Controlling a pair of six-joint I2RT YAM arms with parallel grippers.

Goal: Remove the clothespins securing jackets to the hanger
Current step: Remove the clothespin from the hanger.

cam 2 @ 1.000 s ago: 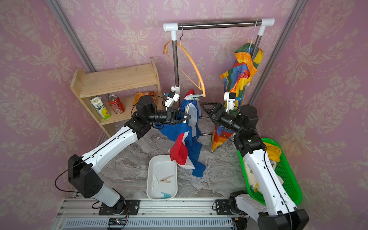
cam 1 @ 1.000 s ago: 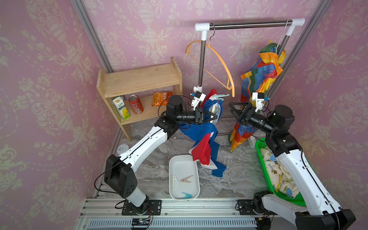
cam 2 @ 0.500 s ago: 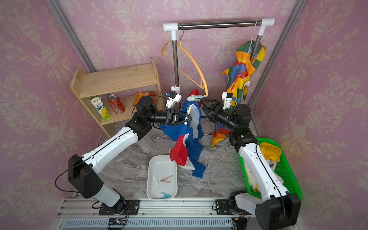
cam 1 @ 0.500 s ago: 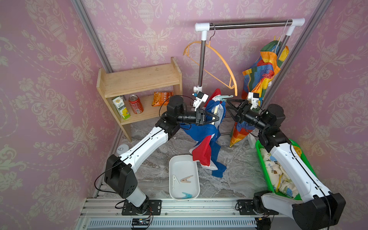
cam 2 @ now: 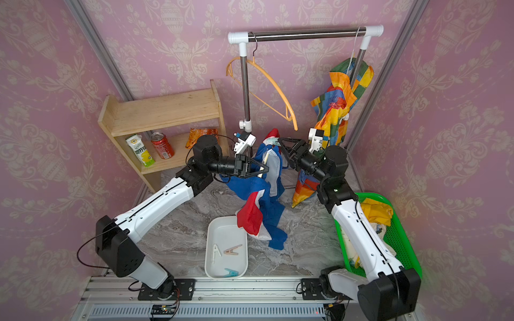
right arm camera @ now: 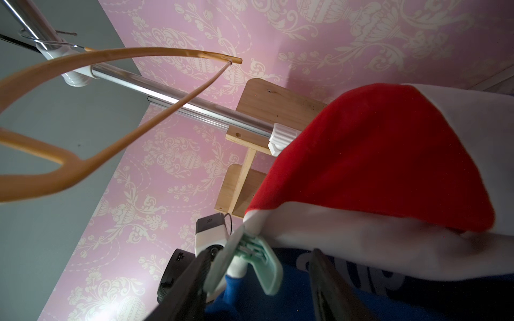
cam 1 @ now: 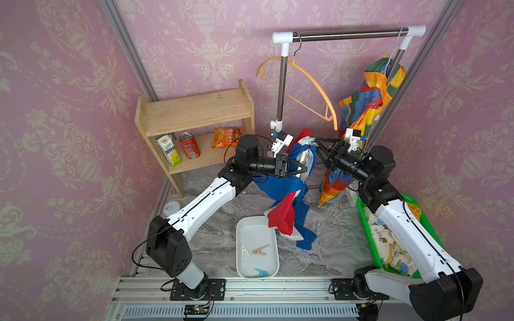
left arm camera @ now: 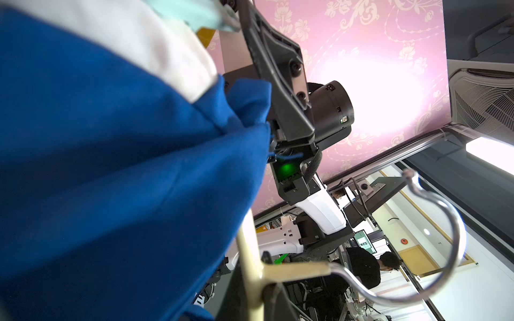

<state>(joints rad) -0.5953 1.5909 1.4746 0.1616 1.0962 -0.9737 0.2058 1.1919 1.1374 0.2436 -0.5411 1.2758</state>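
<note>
**A:** Gripping the cream hanger (left arm camera: 246,255), the left gripper (cam 1: 303,168) is clenched on it and holds the blue, red and white jacket (cam 1: 281,183) up between the arms. Where is the pin?

**B:** The mint clothespin (right arm camera: 250,250) is clipped to the jacket's top edge, between the parted fingers of the right gripper (cam 1: 317,146). 1 finger (right arm camera: 194,278) touches a handle and the other stands apart, so nothing is squeezed.

**A:** Best technique?

**B:** Press both handles squarely near their ends until the mouth gapes, then draw straight off the cloth, with the hanger held steady. 3 clothespins (cam 1: 258,251) lie in the white tray (cam 1: 254,232).
</note>
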